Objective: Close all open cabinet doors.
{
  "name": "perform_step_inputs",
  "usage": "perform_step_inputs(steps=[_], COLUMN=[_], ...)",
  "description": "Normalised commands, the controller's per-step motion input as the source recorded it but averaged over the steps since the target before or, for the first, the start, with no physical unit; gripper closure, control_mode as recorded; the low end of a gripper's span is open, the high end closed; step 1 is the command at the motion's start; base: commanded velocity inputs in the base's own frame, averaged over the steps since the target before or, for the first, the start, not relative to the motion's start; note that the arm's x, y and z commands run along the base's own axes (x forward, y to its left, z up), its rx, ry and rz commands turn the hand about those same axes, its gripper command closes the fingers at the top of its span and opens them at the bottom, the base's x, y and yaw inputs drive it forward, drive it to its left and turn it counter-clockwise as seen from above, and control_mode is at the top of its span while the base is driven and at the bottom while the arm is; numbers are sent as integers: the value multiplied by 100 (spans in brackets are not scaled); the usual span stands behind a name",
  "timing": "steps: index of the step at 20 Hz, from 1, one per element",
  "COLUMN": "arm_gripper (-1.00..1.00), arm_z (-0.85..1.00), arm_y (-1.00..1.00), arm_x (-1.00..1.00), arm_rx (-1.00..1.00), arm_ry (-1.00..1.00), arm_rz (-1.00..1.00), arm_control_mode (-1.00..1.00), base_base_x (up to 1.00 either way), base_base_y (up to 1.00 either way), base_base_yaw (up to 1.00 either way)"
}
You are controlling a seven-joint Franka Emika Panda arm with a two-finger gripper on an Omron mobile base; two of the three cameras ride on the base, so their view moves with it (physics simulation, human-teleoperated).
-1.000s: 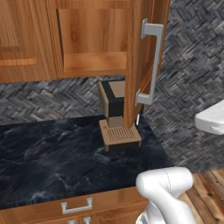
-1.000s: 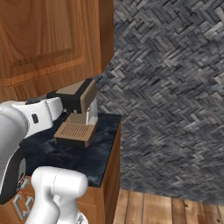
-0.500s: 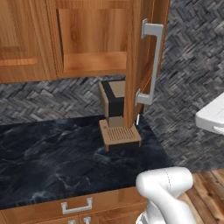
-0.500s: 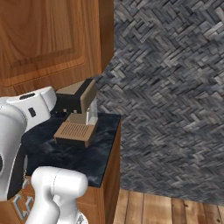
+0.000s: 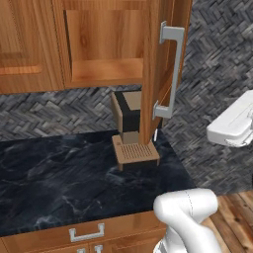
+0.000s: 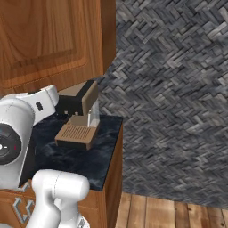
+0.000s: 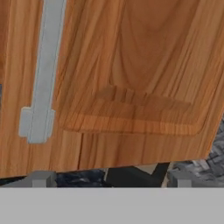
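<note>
In my left base view, a closed upper door point(image 5: 22, 44) sits at the far left; beside it the cabinet interior point(image 5: 106, 49) stands exposed. The open cabinet door point(image 5: 160, 69) swings out edge-on toward me, its grey bar handle point(image 5: 170, 71) facing right. Under it a brown coffee machine point(image 5: 131, 131) rests on the dark marble counter point(image 5: 59, 183). From the right base view, that door point(image 6: 53, 40) hangs above the machine point(image 6: 80, 118). Through my hand view, the door's panel point(image 7: 131, 83) looms close, handle point(image 7: 43, 74) at left. My fingertips point(image 7: 41, 178) are barely visible at the bottom edge, spread apart with nothing between them.
</note>
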Motion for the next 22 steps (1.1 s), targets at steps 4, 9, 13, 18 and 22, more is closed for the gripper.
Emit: perform_step_inputs(steps=[4,9,13,18,22], arm_gripper=[-100,-100,-100,-100,-100], arm_z=[-22,-23,-27,-27,-28], arm_y=[27,21,9,37,52], arm_x=[38,34,11,4,17], arm_rx=[0,2,3,0,0], arm_ry=[-16,-15,-11,-7,-6], arm_rz=[6,6,3,0,0], arm_control_mode=[-100,-100,-100,-100,-100], base_base_x=[0,0,0,0,0], base_base_y=[0,0,0,0,0], base_base_yaw=[0,0,0,0,0])
